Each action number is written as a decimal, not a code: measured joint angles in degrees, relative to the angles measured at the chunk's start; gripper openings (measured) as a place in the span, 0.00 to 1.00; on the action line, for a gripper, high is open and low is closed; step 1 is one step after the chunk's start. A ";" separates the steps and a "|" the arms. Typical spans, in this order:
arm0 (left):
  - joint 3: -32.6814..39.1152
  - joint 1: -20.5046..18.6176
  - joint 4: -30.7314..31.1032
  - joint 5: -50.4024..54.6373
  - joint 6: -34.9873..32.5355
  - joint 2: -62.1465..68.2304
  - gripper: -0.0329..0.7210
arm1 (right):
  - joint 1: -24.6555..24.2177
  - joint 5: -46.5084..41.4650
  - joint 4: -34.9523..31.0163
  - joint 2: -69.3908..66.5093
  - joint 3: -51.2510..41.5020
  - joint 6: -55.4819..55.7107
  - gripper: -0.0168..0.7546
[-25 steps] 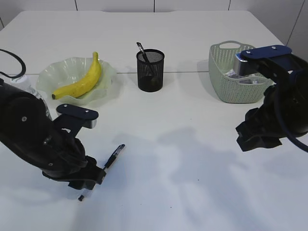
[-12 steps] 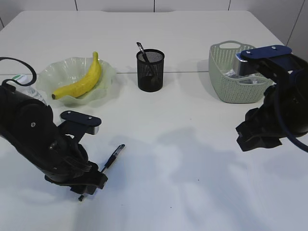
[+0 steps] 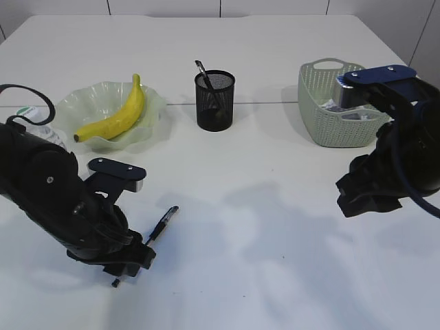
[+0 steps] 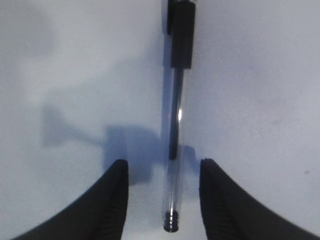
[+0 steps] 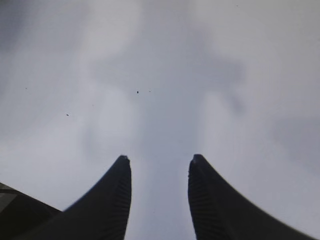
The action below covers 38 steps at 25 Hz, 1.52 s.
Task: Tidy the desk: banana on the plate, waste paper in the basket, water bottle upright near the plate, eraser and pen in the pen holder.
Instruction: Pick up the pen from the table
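The banana (image 3: 113, 117) lies on the pale green plate (image 3: 82, 96). A black mesh pen holder (image 3: 215, 103) stands mid-table with one pen (image 3: 201, 69) sticking out. A second pen (image 3: 159, 225) lies on the table; in the left wrist view this pen (image 4: 177, 115) runs lengthwise. My left gripper (image 4: 164, 162) is open, its fingers either side of the pen's clear rear end and not touching it. The water bottle (image 3: 33, 115) is mostly hidden behind the left arm. My right gripper (image 5: 157, 159) is open over bare table. The eraser is out of view.
A green woven basket (image 3: 330, 117) stands at the right rear with pale crumpled stuff inside, partly behind the right arm (image 3: 392, 165). A small dark speck (image 3: 115, 282) lies by the left gripper. White table stretches between the two arms.
The left arm has shifted a little down over the pen's rear end. The right arm has not moved.
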State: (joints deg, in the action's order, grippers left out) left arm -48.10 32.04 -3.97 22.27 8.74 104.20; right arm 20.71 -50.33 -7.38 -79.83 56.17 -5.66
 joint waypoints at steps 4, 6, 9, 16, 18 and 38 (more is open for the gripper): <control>0.00 0.00 0.00 -0.37 0.00 0.00 0.49 | 0.00 0.00 -0.51 0.00 0.00 -0.31 0.40; 0.00 0.00 -0.21 -0.47 0.00 0.00 0.49 | 0.00 0.00 -0.62 0.00 0.00 -0.55 0.40; 0.00 0.00 -0.34 -0.47 0.00 0.00 0.48 | 0.00 0.00 -0.77 0.00 0.00 -0.76 0.40; 0.00 0.00 -0.45 -0.50 0.00 0.30 0.47 | 0.00 -0.13 -1.24 0.00 0.00 -1.03 0.39; 0.00 0.00 -0.58 -0.50 0.00 0.30 0.47 | 0.00 -0.37 -1.32 0.00 0.00 -1.03 0.39; -0.30 0.00 -0.77 -0.11 0.00 1.21 0.30 | 0.00 -1.03 -1.69 0.00 0.00 -1.60 0.38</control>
State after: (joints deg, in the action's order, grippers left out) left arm -48.40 32.04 -4.74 22.16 8.74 105.41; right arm 20.71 -51.36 -9.06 -79.83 56.17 -7.26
